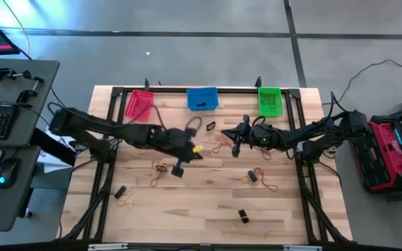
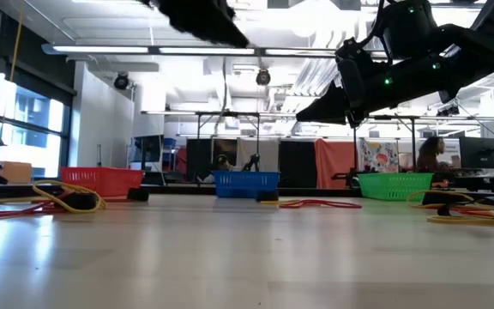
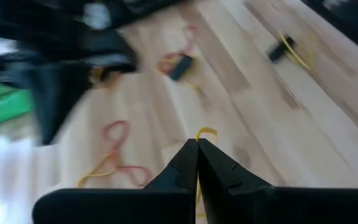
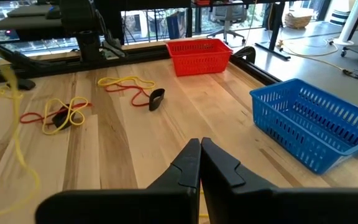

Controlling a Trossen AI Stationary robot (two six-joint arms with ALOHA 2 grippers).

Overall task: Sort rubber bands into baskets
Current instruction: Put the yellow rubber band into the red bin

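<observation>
Three baskets stand in a row along the far edge of the wooden bench [image 1: 208, 202], only the blue one with its long axis running roughly along that edge: the red basket [image 1: 139, 104] slightly skewed at the left, the blue basket [image 1: 202, 98] in the middle with a dark item inside, and the green basket [image 1: 270, 101] at the right holding some bands. Rubber bands lie scattered in small tangles over the middle and near part of the bench: a yellow and red tangle [image 4: 64, 113] with a black band in it, a yellow-red pair beside an upright black band [image 4: 156, 99], a red and yellow cluster [image 3: 118, 163], and further black-and-yellow bits near the front edge [image 1: 243, 217]. The left end effector [image 3: 197, 149] is over the bench centre with its fingers pressed together; a thin yellow band [image 3: 205, 132] shows at the tips and appears pinched there, and a yellow spot shows by it from above [image 1: 197, 148]. The right end effector [image 4: 200, 149] hovers just in front of the blue and green baskets, fingers closed together and holding nothing visible. Both end effectors hang above the bench surface in the low view, with bare wood between the tangles and the baskets.
</observation>
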